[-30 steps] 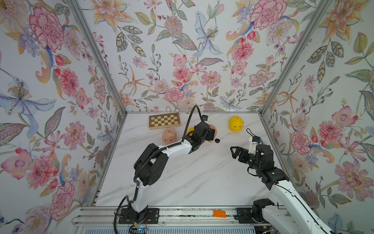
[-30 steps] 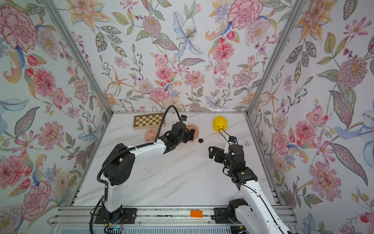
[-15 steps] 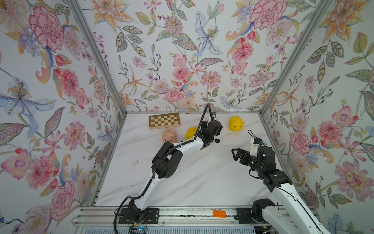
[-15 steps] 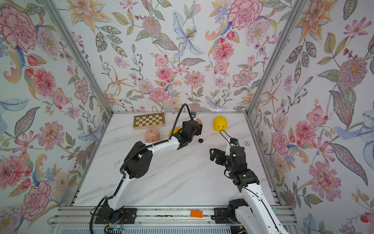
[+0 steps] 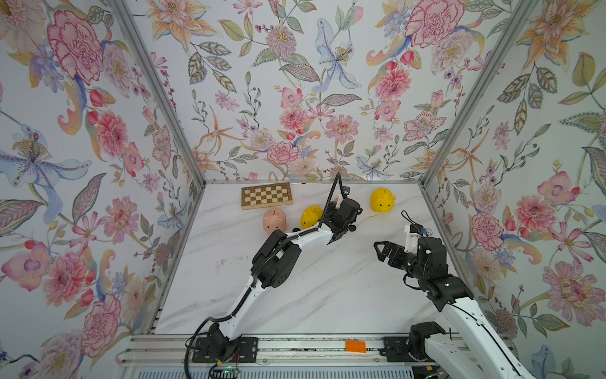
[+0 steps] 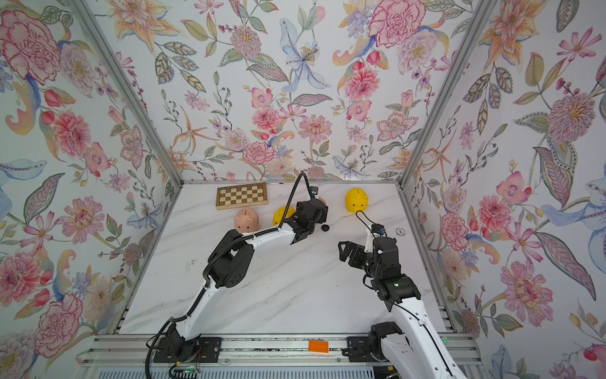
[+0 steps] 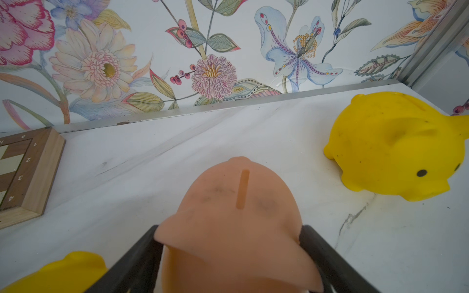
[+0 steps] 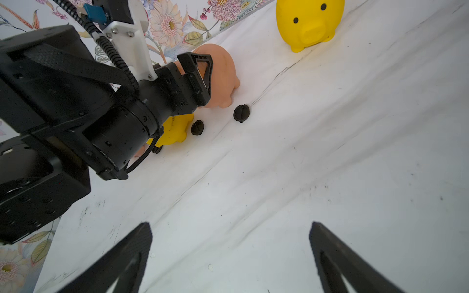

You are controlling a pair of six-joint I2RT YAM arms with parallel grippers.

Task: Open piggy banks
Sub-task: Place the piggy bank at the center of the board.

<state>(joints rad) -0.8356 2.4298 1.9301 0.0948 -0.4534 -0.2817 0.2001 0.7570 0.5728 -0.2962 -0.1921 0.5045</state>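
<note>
**Held pig point(image 7: 236, 203) clamped in left tool point(image 7: 231, 253); right tool point(image 8: 229, 224) wide apart, empty**

Pinched on both sides between fingers point(image 7: 142, 256). Peach-pink, upright, slot up, at back centre of surface point(image 5: 328, 295). Feet on surface or just over it: cannot tell. Mostly hidden under the wrist in both top views.

Left of it in both top views: yellow pig point(image 5: 311, 216), just beside the left tool. Next left: second pink pig point(image 5: 274, 221), near the yellow pig, not touching.

Behind those two, along back wall: chessboard point(image 5: 266, 195), flat.

Toward back right corner: far yellow pig point(image 5: 382, 200), standing, snout to the front, apart from held pig.

Loose on surface in right wrist view: plug point(image 8: 241, 113) just in front of held pig, second plug point(image 8: 197, 127) beside yellow pig.

Over bare surface at right: right tool, nothing between its fingers, aimed toward left tool, well apart from all pigs.
</note>
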